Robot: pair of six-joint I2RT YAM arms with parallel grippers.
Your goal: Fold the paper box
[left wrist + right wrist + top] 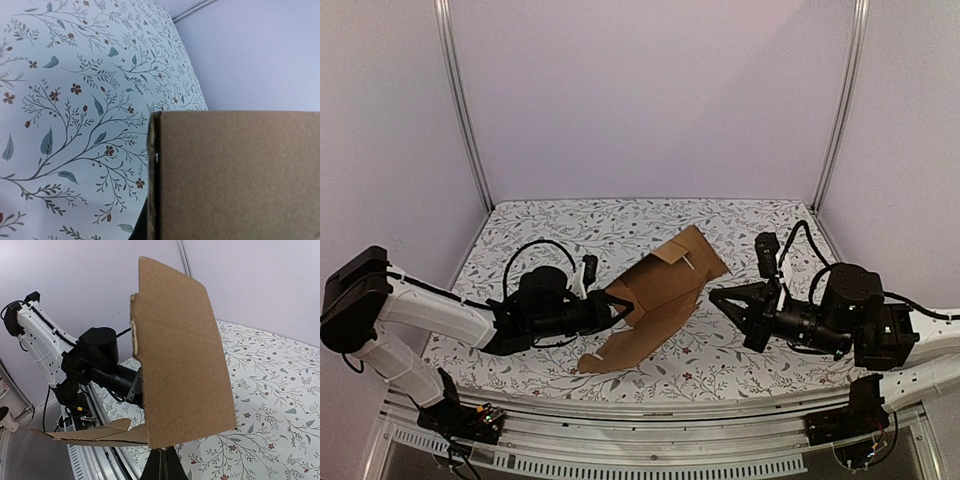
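Mid-table on the white floral-print tablecloth (620,225), the half-raised paper box (655,300), a brown die-cut cardboard sheet, sits between two arms. The left gripper (608,308), fingers pressed together, nips its left flap. The right gripper (716,296), likewise pressed together, is empty, just short of the right edge (its wrist view shows cardboard rising just beyond the tips). We judge the fold goes best if one side anchors while the other swings slowly along the scored crease. The sheet's long axis runs diagonally, near-left to far-right.
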